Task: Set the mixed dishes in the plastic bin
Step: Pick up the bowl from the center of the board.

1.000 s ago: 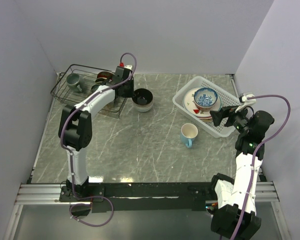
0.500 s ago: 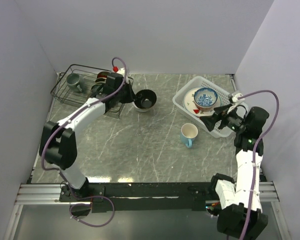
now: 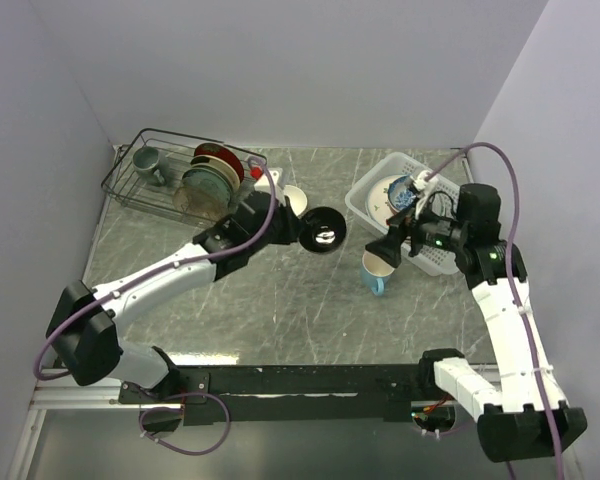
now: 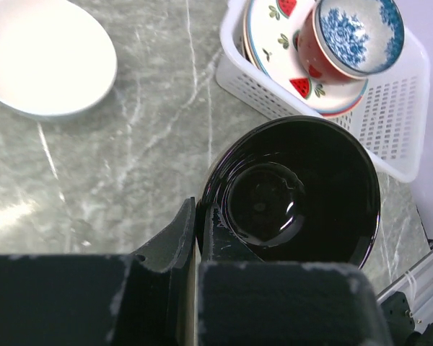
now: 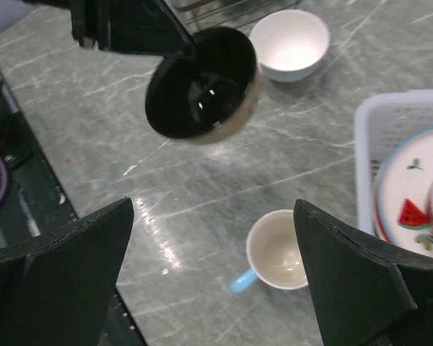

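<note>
- Black-glazed inside and cream outside, the dark bowl (image 3: 326, 227) hangs over bare table near the middle of the overhead view, not yet at the bin.
- Left gripper (image 4: 200, 220) is pinched together on the bowl's near rim, one finger inside and one outside. The bowl tips a little.
- White bin (image 4: 397, 144) sits at the upper right of the overhead view. It holds a stack of plates (image 4: 270, 40), the top one marked with red fruit slices, and a blue-flowered bowl (image 4: 353, 32) on the stack.
- Light blue mug (image 5: 274, 252) stands upright on the table near the bin's lower-left side. A white bowl (image 3: 292, 200) rests by the wire rack (image 3: 130, 170) at upper left.
- Right gripper (image 5: 213, 216) hovers above the mug, fingers spread wide and holding nothing.
- To carry well, I judge: hold the rim pinch firm, let go only once the right gripper has hold of the bowl, and clear the bin's wall with room to spare. The right arm stands between bowl and bin, coming to take the bowl from the left gripper.
- No brand, label or writing can be read.
</note>
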You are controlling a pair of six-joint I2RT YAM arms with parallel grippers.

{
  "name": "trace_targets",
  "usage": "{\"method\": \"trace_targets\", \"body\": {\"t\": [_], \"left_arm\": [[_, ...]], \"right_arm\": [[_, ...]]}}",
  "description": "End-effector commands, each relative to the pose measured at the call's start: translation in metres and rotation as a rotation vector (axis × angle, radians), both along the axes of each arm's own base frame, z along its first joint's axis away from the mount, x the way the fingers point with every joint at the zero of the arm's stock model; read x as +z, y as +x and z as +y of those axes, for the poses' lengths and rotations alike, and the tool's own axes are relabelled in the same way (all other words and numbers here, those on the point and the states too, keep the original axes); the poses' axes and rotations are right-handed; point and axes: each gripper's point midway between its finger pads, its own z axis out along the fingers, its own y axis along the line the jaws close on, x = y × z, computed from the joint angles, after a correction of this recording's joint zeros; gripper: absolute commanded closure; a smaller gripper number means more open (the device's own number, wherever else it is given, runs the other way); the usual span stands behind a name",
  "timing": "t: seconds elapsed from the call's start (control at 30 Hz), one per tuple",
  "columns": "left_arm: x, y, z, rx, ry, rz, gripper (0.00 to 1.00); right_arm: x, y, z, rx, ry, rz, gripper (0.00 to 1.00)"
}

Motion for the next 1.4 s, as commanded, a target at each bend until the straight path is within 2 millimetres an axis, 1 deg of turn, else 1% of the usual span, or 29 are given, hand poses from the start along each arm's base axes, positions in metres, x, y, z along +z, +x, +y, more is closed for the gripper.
{"method": "trace_targets", "body": {"t": [0.0, 0.03, 0.07, 0.1, 0.17, 0.2, 0.3, 0.43, 0.5, 0.73, 0.77, 0.8, 0.87, 0.9, 0.97, 1.03, 1.07, 1.1, 1.13, 1.2, 1.23, 1.3, 1.33, 1.37], "left_arm": [[0.058, -0.004, -0.013, 0.132, -0.186, -0.125, 0.99], [0.057, -0.007, -0.015, 0.142, -0.196, -0.119, 0.99], [0.058, -0.007, -0.014, 0.172, -0.198, -0.124, 0.99], [0.058, -0.013, -0.019, 0.167, -0.206, -0.121, 0.99], [0.056, -0.016, -0.02, 0.202, -0.213, -0.116, 0.99], [0.056, -0.021, -0.026, 0.201, -0.223, -0.111, 0.99], [0.053, -0.027, -0.031, 0.232, -0.222, -0.099, 0.99], [0.055, -0.03, -0.038, 0.272, -0.236, -0.094, 0.99], [0.052, -0.035, -0.041, 0.282, -0.217, -0.082, 0.99], [0.052, -0.037, -0.052, 0.338, -0.186, -0.075, 0.99], [0.052, -0.037, -0.052, 0.346, -0.183, -0.075, 0.99], [0.056, -0.039, -0.056, 0.341, -0.194, -0.076, 0.99], [0.059, -0.041, -0.058, 0.347, -0.196, -0.081, 0.99], [0.06, -0.044, -0.06, 0.341, -0.199, -0.081, 0.99], [0.066, -0.047, -0.064, 0.335, -0.211, -0.084, 0.99], [0.069, -0.048, -0.068, 0.329, -0.217, -0.088, 0.99], [0.07, -0.049, -0.069, 0.327, -0.217, -0.088, 0.99], [0.071, -0.05, -0.071, 0.324, -0.22, -0.089, 0.99], [0.071, -0.051, -0.073, 0.319, -0.216, -0.088, 0.99], [0.073, -0.053, -0.076, 0.31, -0.22, -0.09, 0.99], [0.073, -0.053, -0.077, 0.306, -0.222, -0.093, 0.99], [0.074, -0.055, -0.079, 0.291, -0.214, -0.099, 0.99], [0.076, -0.056, -0.081, 0.275, -0.22, -0.102, 0.99], [0.077, -0.057, -0.082, 0.263, -0.221, -0.107, 0.99]], "right_arm": [[0.007, -0.003, 0.014, -0.008, -0.026, 0.073, 0.0], [0.004, -0.001, 0.015, -0.015, -0.039, 0.086, 0.0], [0.004, -0.003, 0.02, -0.004, -0.04, 0.093, 0.0], [0.005, -0.002, 0.021, -0.006, -0.041, 0.09, 0.0], [0.004, 0.0, 0.022, -0.017, -0.048, 0.092, 0.0], [0.004, 0.002, 0.022, -0.023, -0.05, 0.091, 0.0], [0.004, 0.005, 0.02, -0.048, -0.053, 0.088, 0.0], [0.003, 0.012, 0.017, -0.116, -0.039, 0.102, 0.0], [0.001, 0.016, 0.015, -0.145, -0.031, 0.107, 0.0], [-0.005, 0.018, 0.022, -0.164, 0.018, 0.16, 0.0], [-0.01, 0.02, 0.022, -0.175, 0.013, 0.166, 0.0], [-0.016, 0.028, 0.015, -0.227, -0.013, 0.17, 0.0], [-0.024, 0.035, 0.009, -0.276, -0.039, 0.182, 0.0], [-0.032, 0.04, 0.006, -0.302, -0.057, 0.196, 0.01], [-0.04, 0.046, 0.001, -0.342, -0.082, 0.202, 0.03], [-0.045, 0.047, 0.004, -0.337, -0.091, 0.208, 0.09], [-0.047, 0.047, 0.005, -0.335, -0.094, 0.21, 0.16], [-0.05, 0.048, 0.007, -0.331, -0.099, 0.217, 0.21], [-0.051, 0.048, 0.008, -0.328, -0.101, 0.22, 0.3], [-0.055, 0.049, 0.008, -0.33, -0.109, 0.23, 0.41], [-0.055, 0.049, 0.008, -0.329, -0.109, 0.232, 0.55], [-0.054, 0.05, 0.009, -0.329, -0.109, 0.232, 0.73], [-0.052, 0.05, 0.008, -0.333, -0.109, 0.225, 0.92], [-0.049, 0.051, 0.006, -0.342, -0.108, 0.215, 1.0]]}}
